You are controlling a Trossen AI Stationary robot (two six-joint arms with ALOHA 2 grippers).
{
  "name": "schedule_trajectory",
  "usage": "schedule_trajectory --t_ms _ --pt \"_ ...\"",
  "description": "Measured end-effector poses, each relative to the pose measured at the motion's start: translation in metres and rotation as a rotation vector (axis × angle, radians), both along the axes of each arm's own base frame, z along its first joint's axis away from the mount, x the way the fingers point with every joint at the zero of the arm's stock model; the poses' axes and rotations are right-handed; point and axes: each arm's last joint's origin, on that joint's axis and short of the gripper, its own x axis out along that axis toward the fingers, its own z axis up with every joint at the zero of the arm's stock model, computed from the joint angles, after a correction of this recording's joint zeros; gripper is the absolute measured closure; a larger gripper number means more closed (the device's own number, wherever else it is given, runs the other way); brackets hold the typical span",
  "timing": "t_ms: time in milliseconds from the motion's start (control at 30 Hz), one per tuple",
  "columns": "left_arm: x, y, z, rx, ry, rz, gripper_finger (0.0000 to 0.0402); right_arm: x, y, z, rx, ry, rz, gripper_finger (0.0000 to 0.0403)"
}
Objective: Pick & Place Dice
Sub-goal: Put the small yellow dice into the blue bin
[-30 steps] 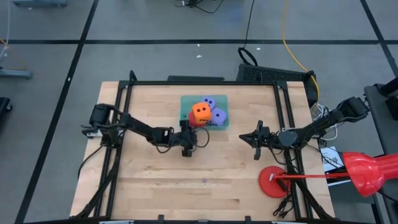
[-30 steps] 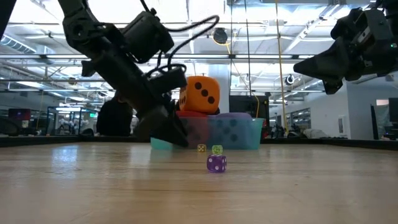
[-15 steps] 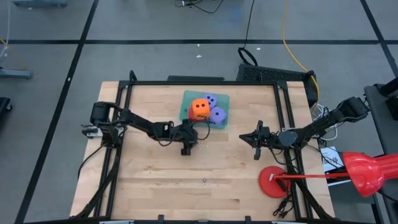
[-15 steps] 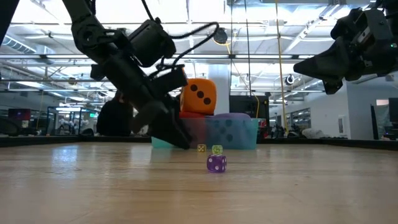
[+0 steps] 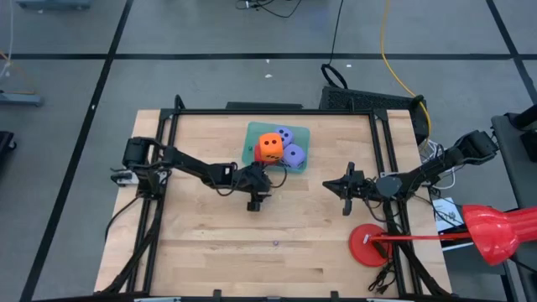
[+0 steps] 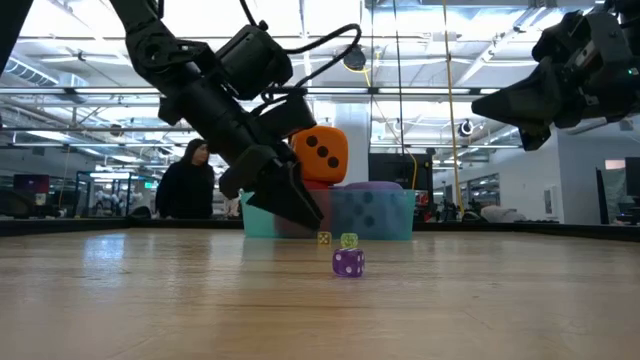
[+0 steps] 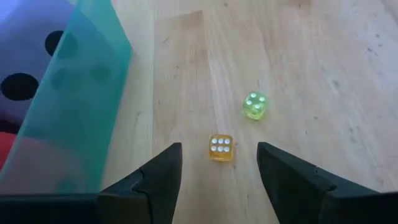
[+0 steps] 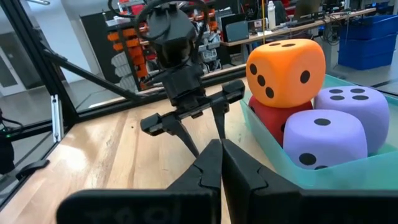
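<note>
A teal bin [image 5: 252,151] near the table's far edge holds the big soft dice. The orange die [image 5: 269,148] sits on top of the red die [image 8: 270,121], with two purple dice [image 5: 293,155] [image 5: 284,135] beside them. My left gripper [image 5: 254,201] stands open, slanting down just near of the bin. In the left wrist view its fingers flank a tiny yellow die [image 7: 221,148] without touching it, and a tiny green die [image 7: 255,106] lies just beyond. My right gripper [image 5: 346,191] hovers shut to the bin's right, above the table.
A tiny purple die [image 6: 348,262] lies nearer the near edge. A red round disc [image 5: 369,243] with a red handled tool [image 5: 495,235] sits at the table's right near corner. The bin wall [image 7: 74,93] stands close beside my left fingers. A person [image 6: 190,185] is in the room behind.
My left gripper has moved a little toward the table's right, along the bin's near side, staying open. The bin has shifted slightly toward the far edge and turned a little, and the orange die on top has turned slightly with it, showing the same faces.
</note>
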Motion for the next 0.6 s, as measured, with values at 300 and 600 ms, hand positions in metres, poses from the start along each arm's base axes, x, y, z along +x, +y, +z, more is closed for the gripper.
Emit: schedule_trajectory --t_ms 300,600 --pt "0.000 0.006 -0.007 -0.030 0.021 -0.028 0.0183 0.000 0.000 0.000 -0.002 -0.003 0.000 0.0399" --pt "0.009 0.007 -0.024 -0.067 0.016 -0.040 0.0183 0.000 0.000 0.001 0.001 -0.012 -0.003 0.0399"
